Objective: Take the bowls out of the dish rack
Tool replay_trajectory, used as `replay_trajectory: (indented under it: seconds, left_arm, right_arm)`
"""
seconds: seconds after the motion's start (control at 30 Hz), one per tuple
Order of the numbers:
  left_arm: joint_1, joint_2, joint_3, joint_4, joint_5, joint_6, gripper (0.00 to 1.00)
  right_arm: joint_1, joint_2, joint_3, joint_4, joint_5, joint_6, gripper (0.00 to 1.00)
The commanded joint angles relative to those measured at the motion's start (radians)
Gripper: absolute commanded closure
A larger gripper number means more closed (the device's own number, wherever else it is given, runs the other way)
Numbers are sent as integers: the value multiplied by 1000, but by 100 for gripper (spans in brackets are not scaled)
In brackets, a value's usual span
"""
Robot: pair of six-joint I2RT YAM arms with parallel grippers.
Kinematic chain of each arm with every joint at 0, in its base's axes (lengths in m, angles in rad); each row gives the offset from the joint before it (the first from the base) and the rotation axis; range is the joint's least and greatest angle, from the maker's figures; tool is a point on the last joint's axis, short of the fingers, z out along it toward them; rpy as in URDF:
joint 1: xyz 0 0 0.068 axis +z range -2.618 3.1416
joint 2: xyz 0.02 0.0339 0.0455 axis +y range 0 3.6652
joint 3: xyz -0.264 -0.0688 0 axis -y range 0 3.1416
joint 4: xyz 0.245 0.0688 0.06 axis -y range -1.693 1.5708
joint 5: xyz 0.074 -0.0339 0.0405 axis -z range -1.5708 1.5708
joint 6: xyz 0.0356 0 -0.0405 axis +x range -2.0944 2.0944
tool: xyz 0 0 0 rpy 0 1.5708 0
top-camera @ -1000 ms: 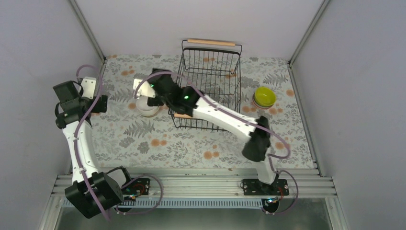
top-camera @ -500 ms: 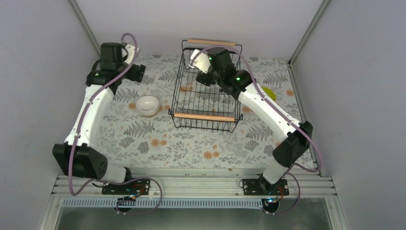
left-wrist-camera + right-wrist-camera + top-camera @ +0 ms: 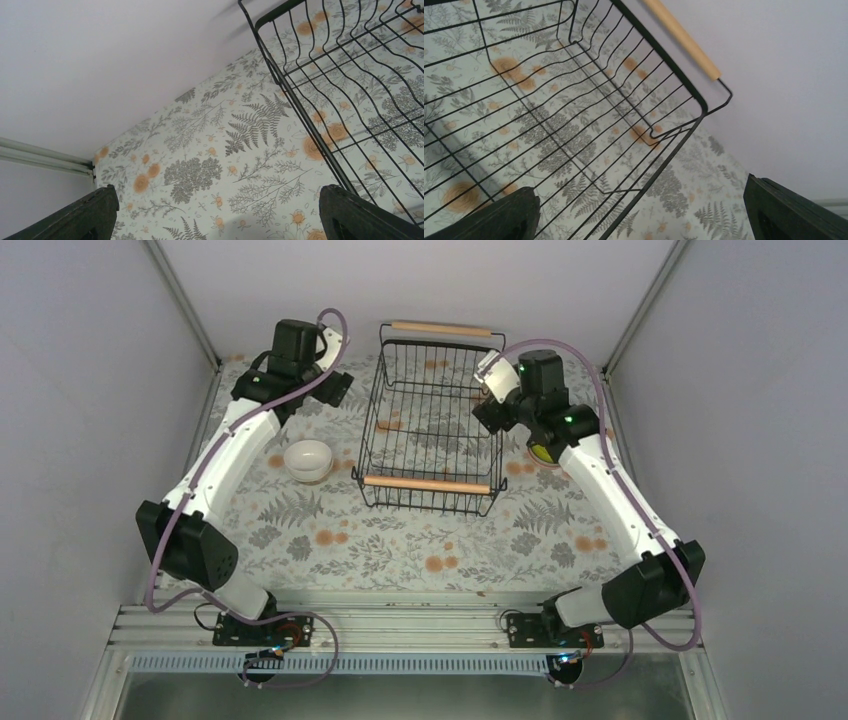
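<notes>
The black wire dish rack (image 3: 430, 430) with two wooden handles stands mid-table and holds no bowls. A white bowl (image 3: 308, 460) sits on the mat left of it. A green bowl (image 3: 546, 451) sits right of it, partly hidden by the right arm. My left gripper (image 3: 335, 388) hovers by the rack's far left corner; in the left wrist view it (image 3: 220, 220) is open and empty over the mat, with the rack (image 3: 350, 90) to its right. My right gripper (image 3: 493, 412) is over the rack's right side; in the right wrist view it (image 3: 644, 215) is open and empty above the rack (image 3: 574, 100).
A floral mat (image 3: 330, 530) covers the table. Grey walls with metal corner posts (image 3: 180, 300) close in the back and both sides. The rack's far wooden handle (image 3: 681, 37) lies close to the back wall.
My right gripper left the white bowl on the mat, crossed over the rack and now hovers at its right side. My left arm swung from the left edge to the rack's far left corner.
</notes>
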Motion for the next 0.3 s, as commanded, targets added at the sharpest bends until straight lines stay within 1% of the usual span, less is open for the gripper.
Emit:
replay_trajectory:
  seconds: [0.0,0.1,0.17,0.27]
  left_arm:
    - [-19,-19,-12,32,7,-5,0]
    - [-29,-28,-22,26,7,1,0]
    - [-29,-46,-47,30,41,23,0]
    - [-30,-50,-36,30,31,3,0]
  right_arm:
    - [-27,-4,-44,19,-96,51,0]
    - [-38,5,-36,17,-103,59,0]
    - [-43,18,-25,13,-101,61,0]
    - [-47,35,-8,4,-106,68,0]
